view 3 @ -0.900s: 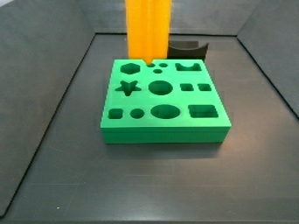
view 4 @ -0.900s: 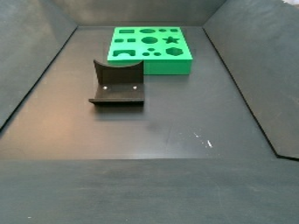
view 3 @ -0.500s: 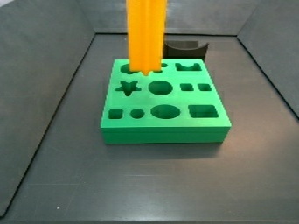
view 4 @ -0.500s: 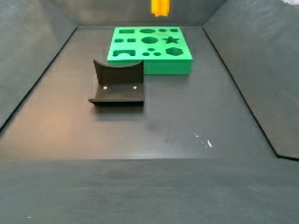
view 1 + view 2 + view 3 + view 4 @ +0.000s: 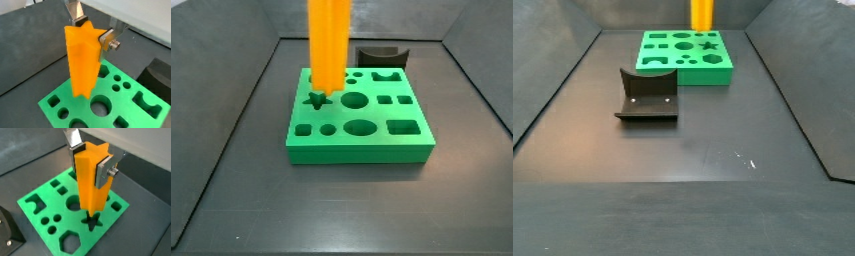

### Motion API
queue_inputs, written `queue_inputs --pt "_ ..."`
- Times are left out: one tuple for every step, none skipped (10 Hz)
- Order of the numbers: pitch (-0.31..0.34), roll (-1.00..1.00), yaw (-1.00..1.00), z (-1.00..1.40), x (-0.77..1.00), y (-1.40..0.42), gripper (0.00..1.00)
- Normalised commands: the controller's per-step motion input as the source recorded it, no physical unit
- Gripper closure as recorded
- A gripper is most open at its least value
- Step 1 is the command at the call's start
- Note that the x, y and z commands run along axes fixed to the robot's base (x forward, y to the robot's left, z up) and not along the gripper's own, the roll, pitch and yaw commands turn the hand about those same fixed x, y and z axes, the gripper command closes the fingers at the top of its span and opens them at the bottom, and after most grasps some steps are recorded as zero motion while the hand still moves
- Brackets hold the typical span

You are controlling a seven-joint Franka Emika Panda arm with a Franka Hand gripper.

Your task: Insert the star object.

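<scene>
Your gripper (image 5: 91, 159) is clamped on the star object (image 5: 92, 180).
It hangs upright over the green block (image 5: 358, 130), seemingly just above the star hole (image 5: 317, 100).

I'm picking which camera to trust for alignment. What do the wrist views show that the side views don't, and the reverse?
Only the wrist views show the gripper, its fingers clamped on the star object, whose lower end hangs above the star hole. Only the side views show the whole bin around the green block. Both show the star object upright over the green block.
</scene>
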Motion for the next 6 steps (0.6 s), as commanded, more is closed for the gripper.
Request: queue_inputs --pt "0.000 0.16 0.00 -0.49 -0.16 0.11 1.00" --pt "0.000 0.15 0.00 -0.46 -0.13 0.09 1.00" --pt "0.000 0.16 0.00 -0.41 -0.09 0.04 1.00" --pt "0.023 0.14 0.00 -0.35 0.00 0.01 1.00" --pt "0.050 0.14 0.00 -0.30 0.00 0.00 1.00" --pt "0.030 0.17 0.00 -0.31 -0.04 0.00 1.00"
